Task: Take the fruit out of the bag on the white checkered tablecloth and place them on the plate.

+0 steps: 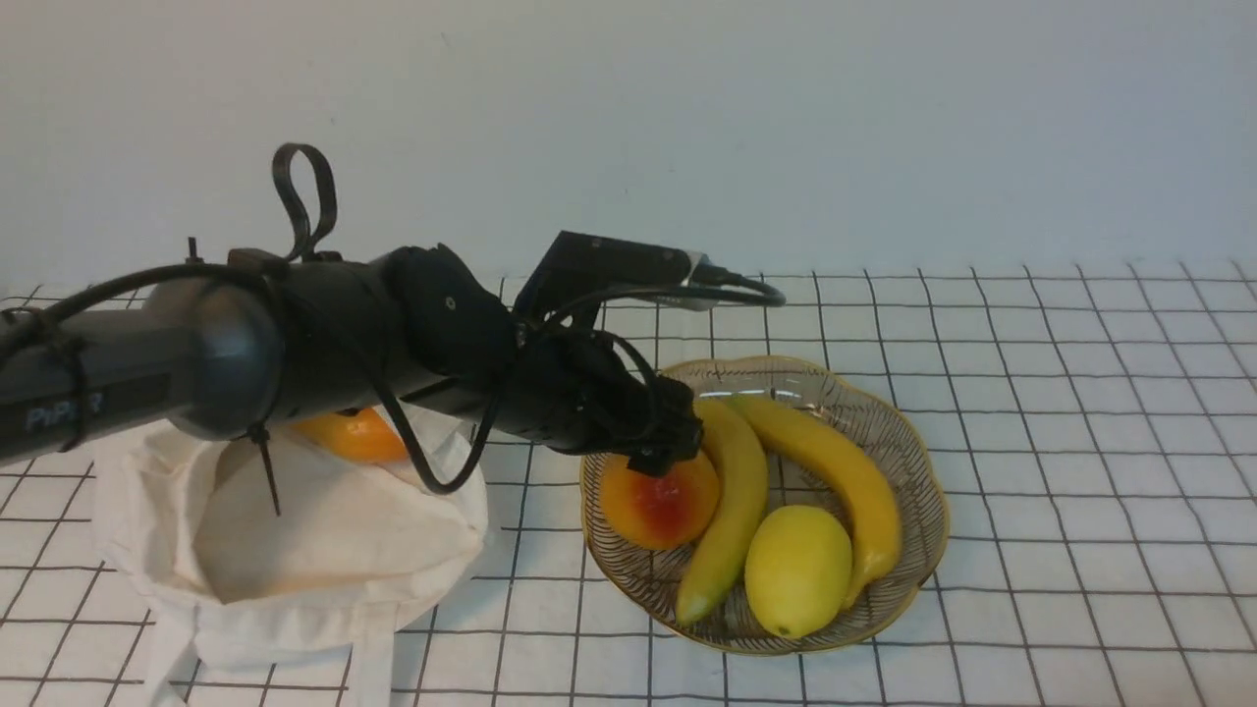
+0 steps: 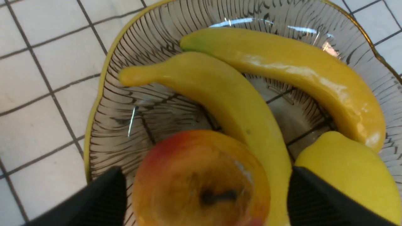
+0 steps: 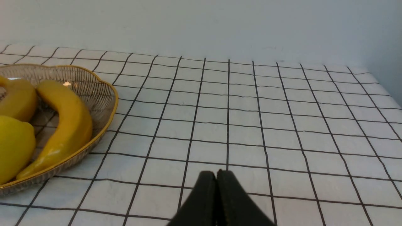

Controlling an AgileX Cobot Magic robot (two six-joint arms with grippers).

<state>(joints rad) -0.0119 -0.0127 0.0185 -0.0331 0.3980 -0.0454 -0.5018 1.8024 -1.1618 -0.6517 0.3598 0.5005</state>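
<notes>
1. Tablecloth [image 1: 1080, 393]: spreads beneath both claws
2. Bag [image 1: 324, 530]: lies on the tablecloth on the arm side of the left claw [image 1: 668, 460], well apart from its tips and partly under that arm
3. Plate [image 1: 908, 442]: sits directly below the left claw. It is off to one side of the right claw [image 3: 216, 172], apart from it
4. Near banana [image 1: 732, 491]: lies in the plate just beside the left claw, touching the pear. Far banana [image 1: 835, 462]: lies beyond it, further from the claw
5. Lemon [image 1: 797, 570]: lies in the plate past the near banana, between the two bananas
6. Pear [image 1: 658, 506]: rests in the plate directly under the left claw, stem end toward it
7. Orange fruit [image 1: 354, 437]: shows at the bag's rim, behind the left claw and partly hidden by the arm
8. Left claw: fingers [image 2: 103, 197] stand wide apart, straddling the pear, with a gap showing beside one finger
9. Right claw: fingers pressed together, nothing between them
</notes>
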